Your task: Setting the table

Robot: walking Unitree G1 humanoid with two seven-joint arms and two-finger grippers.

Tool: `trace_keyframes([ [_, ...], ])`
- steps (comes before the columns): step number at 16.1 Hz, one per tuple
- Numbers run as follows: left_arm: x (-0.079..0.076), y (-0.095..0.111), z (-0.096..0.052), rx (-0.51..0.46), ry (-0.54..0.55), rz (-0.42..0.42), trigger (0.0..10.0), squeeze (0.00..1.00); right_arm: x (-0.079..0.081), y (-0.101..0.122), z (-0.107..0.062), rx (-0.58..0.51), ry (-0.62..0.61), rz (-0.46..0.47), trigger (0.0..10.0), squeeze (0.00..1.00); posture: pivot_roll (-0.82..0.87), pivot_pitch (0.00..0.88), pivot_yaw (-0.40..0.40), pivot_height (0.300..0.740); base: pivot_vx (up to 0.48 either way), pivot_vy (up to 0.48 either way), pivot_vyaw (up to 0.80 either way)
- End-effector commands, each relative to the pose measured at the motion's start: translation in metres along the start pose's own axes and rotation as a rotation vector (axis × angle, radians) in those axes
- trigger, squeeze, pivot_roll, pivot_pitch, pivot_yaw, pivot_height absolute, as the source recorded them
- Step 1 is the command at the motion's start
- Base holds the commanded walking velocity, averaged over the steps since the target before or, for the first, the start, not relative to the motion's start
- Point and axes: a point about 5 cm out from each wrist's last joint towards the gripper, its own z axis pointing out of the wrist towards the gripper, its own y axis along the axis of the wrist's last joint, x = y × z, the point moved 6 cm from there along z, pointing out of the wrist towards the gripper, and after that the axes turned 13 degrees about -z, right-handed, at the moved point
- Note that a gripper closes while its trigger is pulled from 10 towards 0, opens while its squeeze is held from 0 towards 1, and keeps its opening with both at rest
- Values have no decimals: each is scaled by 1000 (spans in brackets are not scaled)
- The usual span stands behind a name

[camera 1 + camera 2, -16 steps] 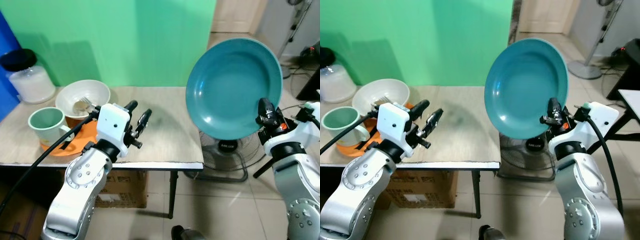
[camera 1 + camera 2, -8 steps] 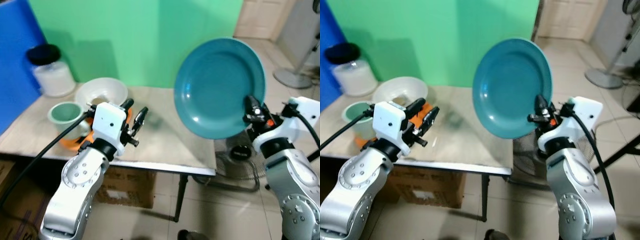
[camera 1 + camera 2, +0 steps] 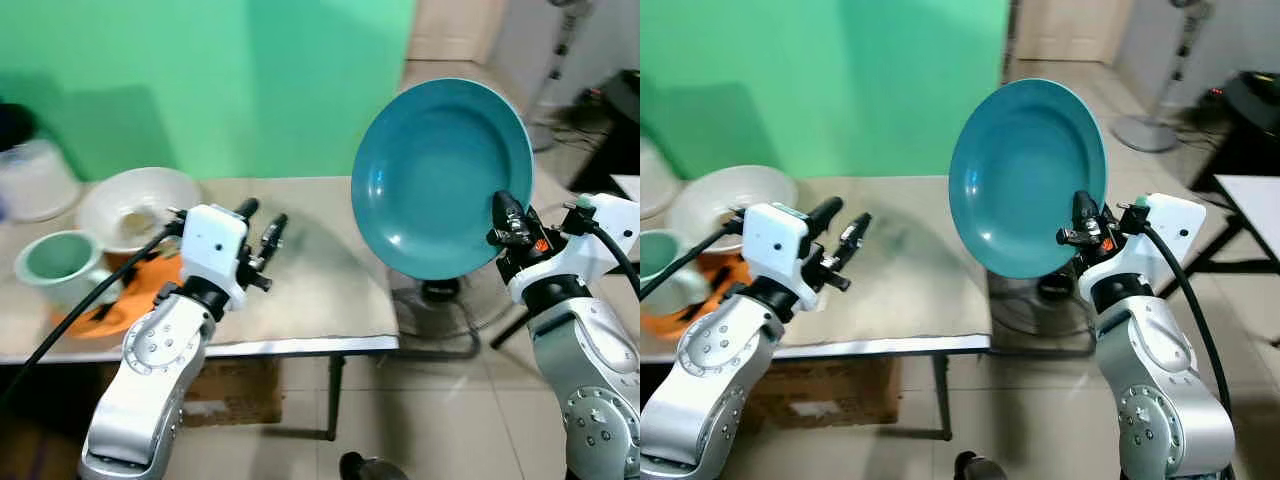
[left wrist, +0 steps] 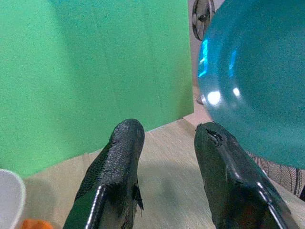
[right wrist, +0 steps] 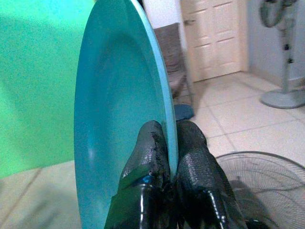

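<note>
Two grippers are in play, and only one is loaded. Your right gripper (image 3: 507, 222) pinches the lower rim of the teal plate (image 3: 440, 175), one finger on each face, so the plate stands nearly upright on edge, hollow side toward the table. It hangs in the air past the table's right edge, above the floor fan (image 3: 1040, 305), not yet over the tabletop. A rim pinch like this is probably the only grip these narrow fingers can get on a wide dish, and it leaves the whole weight levering on a small contact; judge any tilt carefully, since the plate could swing or slip.

Your left gripper (image 3: 262, 226) hovers over the middle of the table (image 3: 330, 290) with its fingers (image 4: 119, 157) spread apart and nothing between them. It seems parked there as a spare, clear of the open patch toward the table's right front corner.

Crockery is bunched at the table's left end: a white bowl (image 3: 137, 205) near the back edge, a pale green mug (image 3: 55, 262) toward the front, and an orange plate (image 3: 105, 310) under and beside them. That grouping leaves the bare right half as the natural landing place. You will need to carry the teal plate inward over the edge and lay it flat before letting go.
</note>
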Motion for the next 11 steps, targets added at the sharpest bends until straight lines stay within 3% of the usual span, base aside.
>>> trace_keyframes([
  [1, 3, 2, 2, -5, 17, 4, 10000, 0, 0, 3, 1, -6, 1, -7, 10000, 0, 87, 0, 11, 740, 0, 0, -800],
  [4, 9, 5, 3, -15, 45, -11, 10000, 0, 2, 3, 1, -1, 6, -15, 10000, 0, 86, 0, 12, 740, 0, -225, -800],
  [11, 13, 3, 4, -9, 65, -32, 10000, 0, 7, -1, 1, 22, 33, -24, 10000, 0, 86, 0, 5, 740, 0, -40, 0],
])
